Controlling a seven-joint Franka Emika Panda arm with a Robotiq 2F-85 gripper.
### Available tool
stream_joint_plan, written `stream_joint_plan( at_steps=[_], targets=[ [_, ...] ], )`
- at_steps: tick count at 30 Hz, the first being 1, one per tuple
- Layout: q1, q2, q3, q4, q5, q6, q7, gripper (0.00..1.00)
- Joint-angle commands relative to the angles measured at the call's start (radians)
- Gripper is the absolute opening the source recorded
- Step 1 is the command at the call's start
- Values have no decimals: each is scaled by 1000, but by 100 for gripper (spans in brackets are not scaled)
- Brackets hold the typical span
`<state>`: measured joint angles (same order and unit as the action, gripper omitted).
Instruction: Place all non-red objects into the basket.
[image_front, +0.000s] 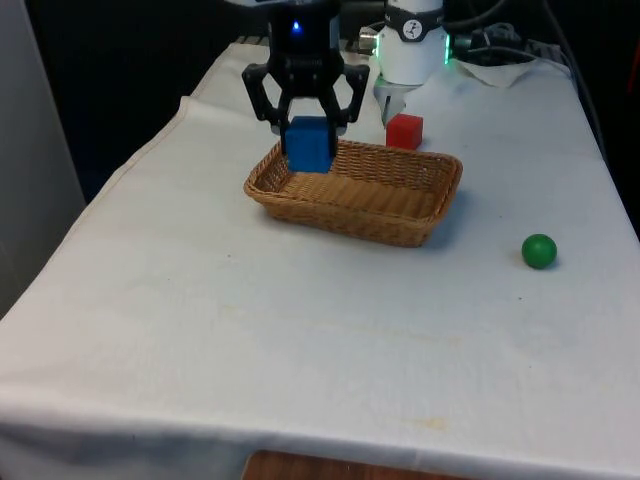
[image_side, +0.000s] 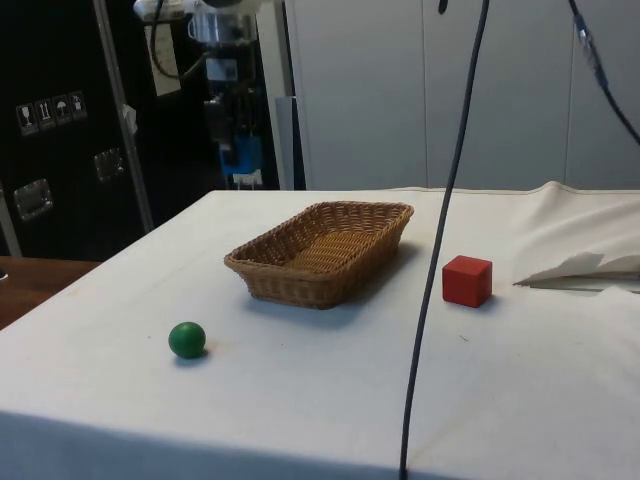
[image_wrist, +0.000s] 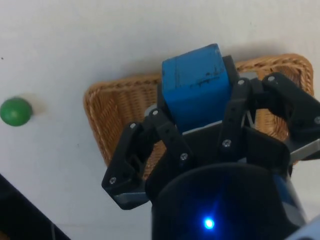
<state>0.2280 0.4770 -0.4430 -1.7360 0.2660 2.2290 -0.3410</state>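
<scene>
So we've got the gripper (image_front: 308, 128) clamped onto a blue cube (image_front: 309, 144), fingers (image_wrist: 165, 131) squeezed against two opposite sides of it, holding it up in the air. It's hanging over the cloth just in front of the wicker basket (image_front: 403, 226), toward its left, as the front view has it, and the cube isn't touching the weave. From the wrist view we see the blue cube (image_wrist: 195, 86) held out past the basket's (image_wrist: 107, 112) near rim. The red cube (image_front: 404, 131) sits on the white cloth (image_front: 250, 330) just past the basket's far rim. The green ball (image_front: 539, 251) is on the cloth well off to the front view's right of the basket, nearer to us, with nothing touching it.
</scene>
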Motion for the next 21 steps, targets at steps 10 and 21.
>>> stream_joint_plan(
  at_steps=[10, 21],
  targets=[
    [6, -69, -10, -68, -27, -17, 20, 1],
    [10, -133, -11, -166, -31, 8, 30, 1]
  ],
)
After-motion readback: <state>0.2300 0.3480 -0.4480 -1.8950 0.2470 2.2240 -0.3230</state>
